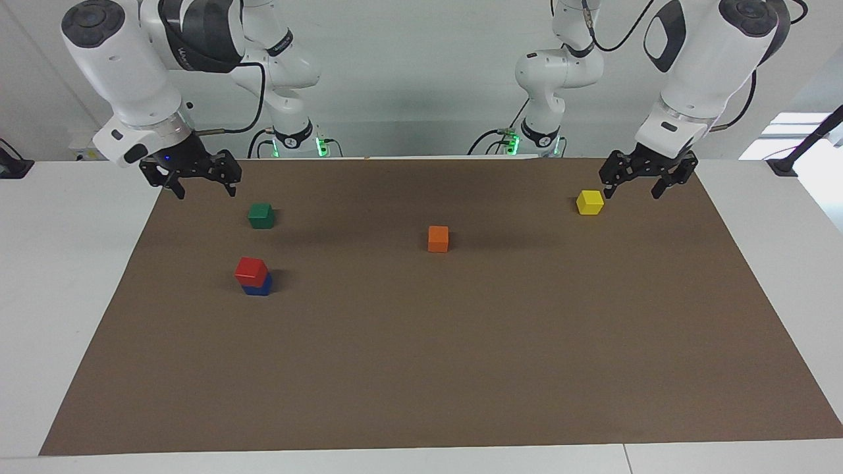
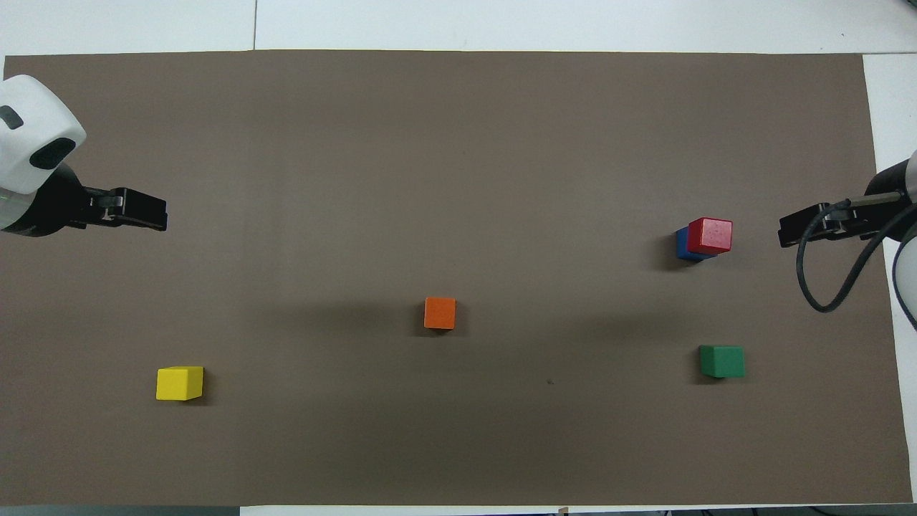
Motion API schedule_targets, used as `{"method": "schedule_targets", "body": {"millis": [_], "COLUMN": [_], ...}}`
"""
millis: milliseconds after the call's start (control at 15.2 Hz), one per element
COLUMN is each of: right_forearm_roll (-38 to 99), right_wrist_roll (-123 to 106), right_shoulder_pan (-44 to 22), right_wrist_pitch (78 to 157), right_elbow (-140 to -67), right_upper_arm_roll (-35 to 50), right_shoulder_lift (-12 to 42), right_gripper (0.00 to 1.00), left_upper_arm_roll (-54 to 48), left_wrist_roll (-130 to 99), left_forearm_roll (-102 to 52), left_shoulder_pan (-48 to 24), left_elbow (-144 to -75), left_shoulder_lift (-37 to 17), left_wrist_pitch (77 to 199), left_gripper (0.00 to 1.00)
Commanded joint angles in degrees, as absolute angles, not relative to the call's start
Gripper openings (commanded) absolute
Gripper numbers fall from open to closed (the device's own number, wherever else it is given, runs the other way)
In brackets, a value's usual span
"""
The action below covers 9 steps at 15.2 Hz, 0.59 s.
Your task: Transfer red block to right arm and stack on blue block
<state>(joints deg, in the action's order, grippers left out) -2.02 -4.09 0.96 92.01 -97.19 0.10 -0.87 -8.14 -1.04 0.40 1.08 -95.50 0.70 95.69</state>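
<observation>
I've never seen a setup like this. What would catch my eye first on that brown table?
Probably the little tower: a red block sitting on a blue block toward the right arm's end of the brown mat. Single cubes lie nearer the robots: green, orange at mid-mat, and yellow. Two white arms hang at the mat's corners, the right gripper and left gripper empty with jaws open.
</observation>
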Motion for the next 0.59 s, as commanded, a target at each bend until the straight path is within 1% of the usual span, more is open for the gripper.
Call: {"method": "schedule_targets", "body": {"millis": [0, 527], "right_forearm_roll": [-2.64, -2.02], "right_wrist_roll": [-5.1, -5.01], "right_shoulder_pan": [1.58, 1.76], "right_wrist_pitch": [90.35, 90.35], "right_elbow": [-95.89, -96.15], "right_upper_arm_roll": [0.44, 0.35], "right_shoulder_lift": [-0.26, -0.44], "right_gripper": [1.0, 1.0], "left_upper_arm_roll": [-8.0, -8.0], "left_wrist_roll": [-0.35, -0.35], "left_forearm_roll": [-0.18, -0.18], "left_shoulder_pan": [1.32, 1.32], "left_elbow": [-95.71, -95.71], "left_shoulder_lift": [1.58, 1.58], "left_wrist_pitch": [95.01, 95.01], "left_gripper": [1.0, 1.0]}}
